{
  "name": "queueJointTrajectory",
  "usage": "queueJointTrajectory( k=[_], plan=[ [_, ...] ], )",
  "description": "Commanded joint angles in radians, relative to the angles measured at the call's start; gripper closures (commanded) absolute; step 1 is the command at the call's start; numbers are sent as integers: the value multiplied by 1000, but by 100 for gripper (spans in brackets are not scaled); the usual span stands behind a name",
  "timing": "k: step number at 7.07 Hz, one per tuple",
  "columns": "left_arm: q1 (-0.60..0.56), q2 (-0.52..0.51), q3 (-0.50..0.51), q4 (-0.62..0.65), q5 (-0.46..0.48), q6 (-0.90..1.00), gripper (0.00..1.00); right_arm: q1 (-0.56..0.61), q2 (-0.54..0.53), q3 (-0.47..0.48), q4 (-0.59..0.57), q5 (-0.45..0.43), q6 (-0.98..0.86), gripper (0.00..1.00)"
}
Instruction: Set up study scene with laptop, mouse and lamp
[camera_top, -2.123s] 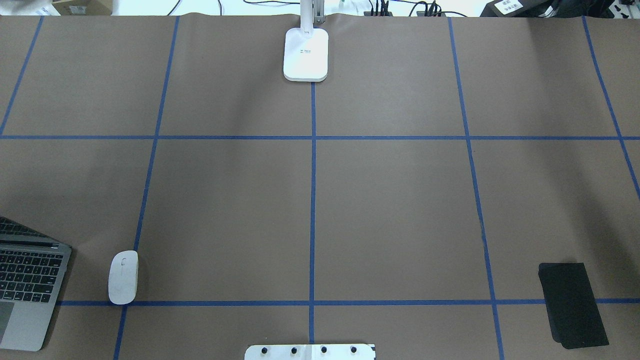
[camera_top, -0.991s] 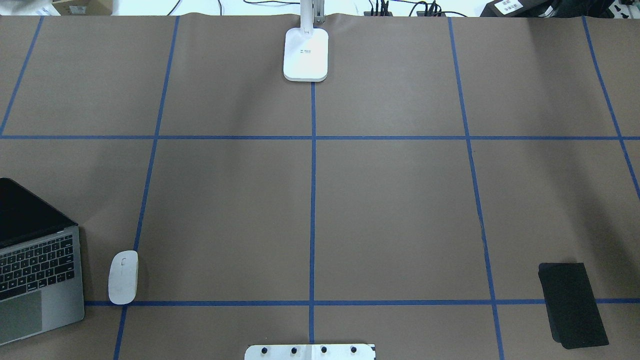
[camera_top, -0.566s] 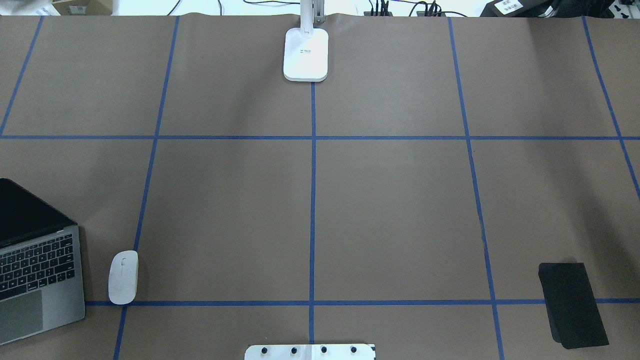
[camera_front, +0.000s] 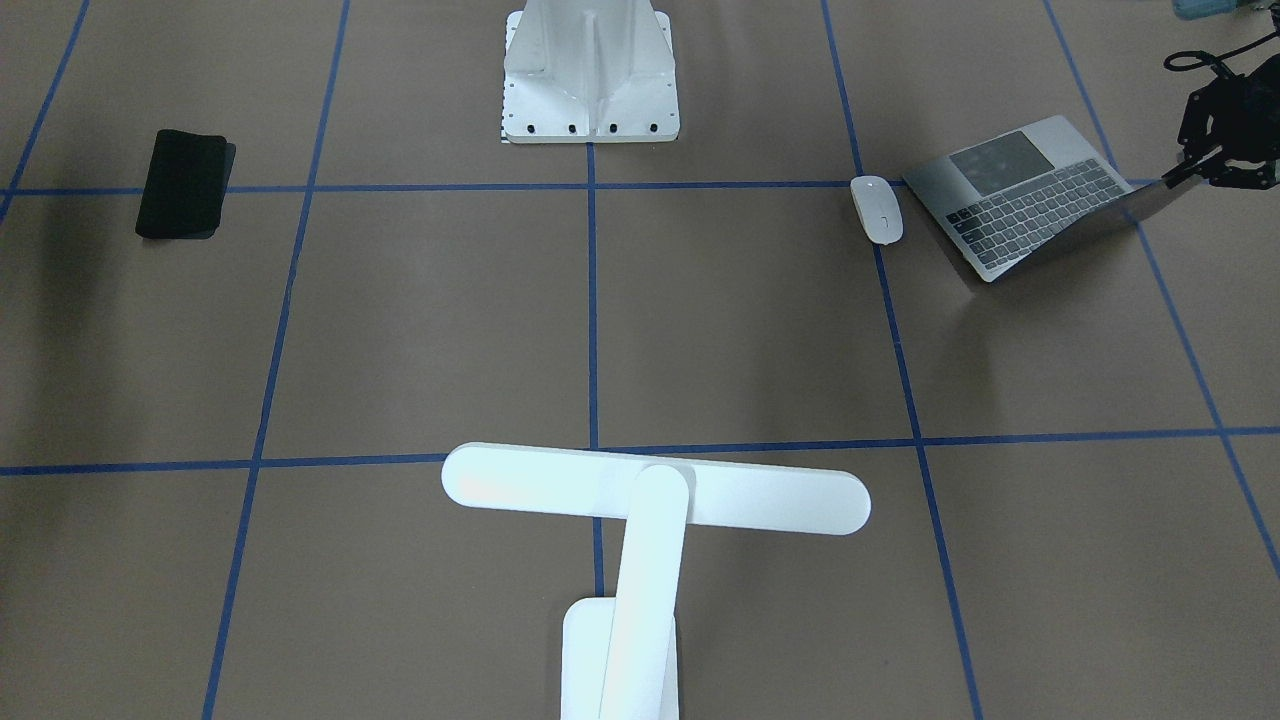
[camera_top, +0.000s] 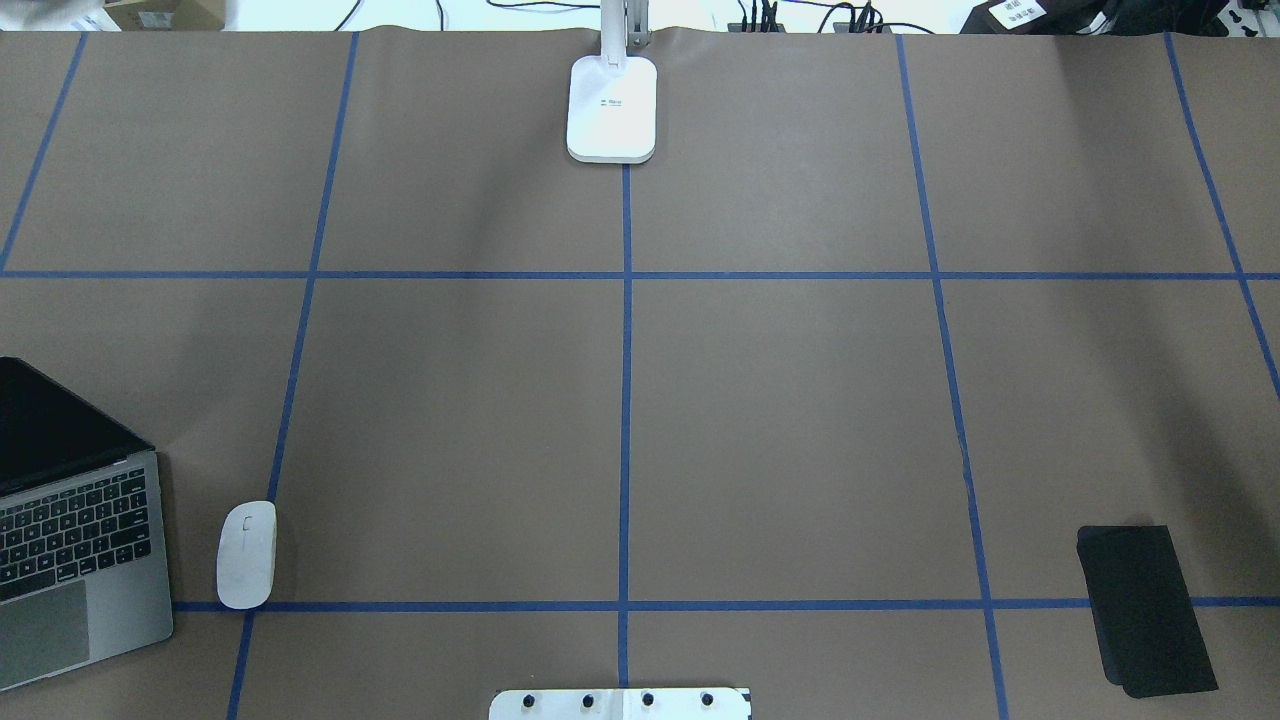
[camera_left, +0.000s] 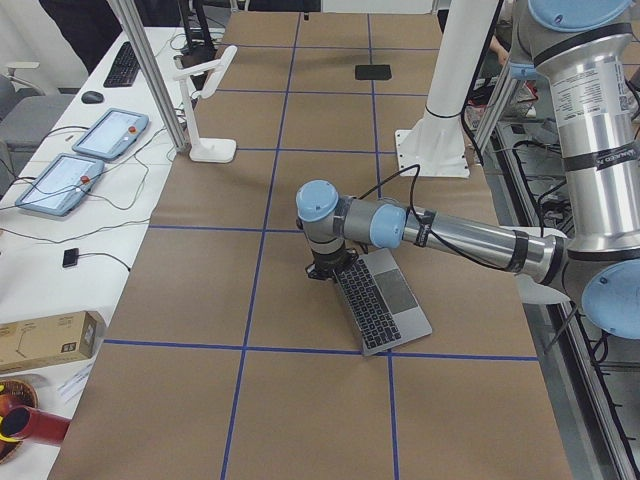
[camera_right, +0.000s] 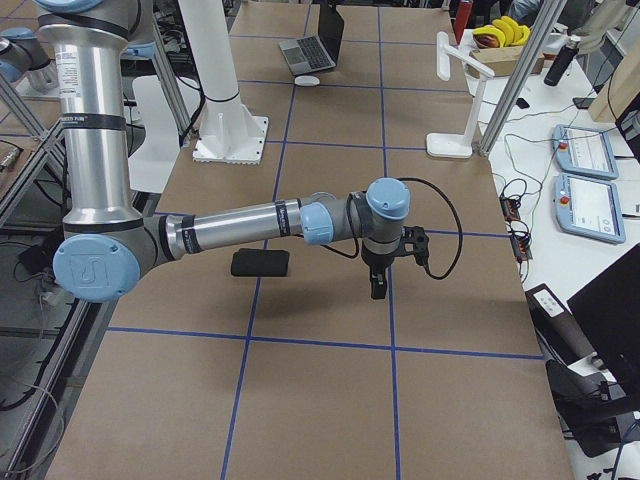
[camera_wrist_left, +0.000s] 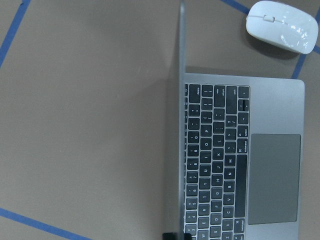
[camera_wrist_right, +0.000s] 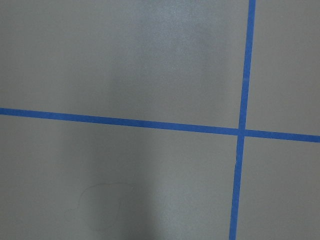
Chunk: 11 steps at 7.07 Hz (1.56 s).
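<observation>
Overhead exterior gives us small dark print on the base of the lamp (camera_top: 611, 108), too fine to read. In the left wrist view many of the key legends on the laptop (camera_top: 75, 530) can be read as letters. In the exterior left view a band of lettering rings the near arm's upper tube, and we cannot make it out.

The laptop sits open on the table's left side, near the robot's edge. It is turned at a slant, with its dark screen raised and its trackpad toward the robot. The mouse (camera_top: 246, 555) lies just right of it, not touching it, with its near end on a blue tape line. The lamp stands at the far edge on the centre line, its bar head lying crosswise over the table. A black mat (camera_top: 1145, 610) lies near and to the right. A white bracket (camera_top: 620, 703) is bolted at the near edge in the middle.

The left arm stretches low and almost level toward the laptop, its wrist turned down at the screen's edge. The left gripper (camera_front: 1180, 172) is clamped on the lid's top edge, and its wrist camera looks straight down the lid, seen edge-on.

The right arm reaches out level over the right side, wrist pointing straight down. The right gripper (camera_right: 378, 285) hangs above bare paper near the mat, on its far side. We cannot tell whether its fingers are apart or together.
</observation>
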Motion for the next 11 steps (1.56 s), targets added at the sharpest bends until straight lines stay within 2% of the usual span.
queueJointTrajectory(
  k=[1,7,9,11],
  plan=[
    [0,-5,-26,45,0,2,100,0,0,0,0,1,0,0],
    [-18,-4,-7,49,-2,2,100,-1,0,3,0,1,0,0],
    [-51,-50,-8,142,-2,30,100,0,0,5,0,3,0,0],
    [-110,-140,-22,303,-2,90,100,-1,0,5,0,3,0,0]
  ],
)
